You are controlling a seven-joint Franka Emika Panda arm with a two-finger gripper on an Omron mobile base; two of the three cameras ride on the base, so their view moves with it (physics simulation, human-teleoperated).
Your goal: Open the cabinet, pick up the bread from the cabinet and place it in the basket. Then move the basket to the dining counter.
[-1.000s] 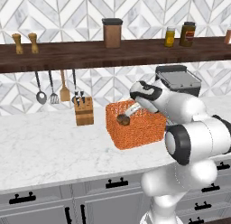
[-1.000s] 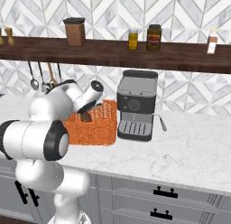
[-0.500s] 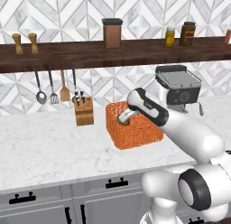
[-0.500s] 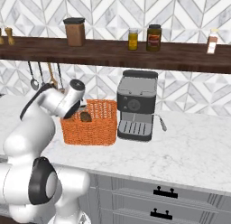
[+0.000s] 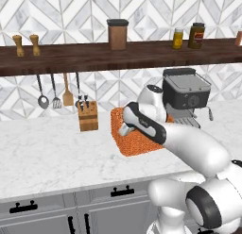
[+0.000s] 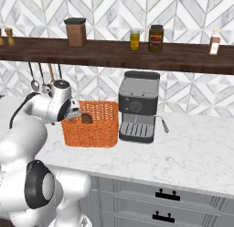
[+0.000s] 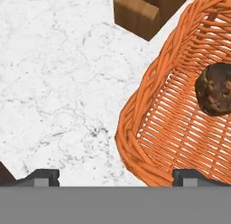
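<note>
Since the bread (image 7: pixel 215 88) already lies inside the basket (image 6: pixel 91 130), resting on its woven floor, the thing to handle next is, by my judgement, the basket itself. It stands on the marble table (image 5: pixel 47 153), just beside the coffee machine (image 6: pixel 137 107) and near the knife block (image 5: pixel 88 116).

The jaws stand wide apart and hold nothing. In the hand view their two dark tips straddle the near corner of the basket's rim, one over bare marble outside the wall, the other over the weave inside; whether either tip touches the wicker I cannot tell.

I expect the basket to be light and fairly stiff, with some give in the woven wall. Its rough weave should offer good friction, so slipping looks unlikely. The flared sides mean a pinch on the wall will sit at a slant, and a one-sided hold may let the basket tip as it rises. The bread is loose, small and round, so it could roll toward the low side if the basket tilts. A firm hold on the thick braided rim, with one tip inside and one outside, seems the soundest place, followed by a level lift.
</note>
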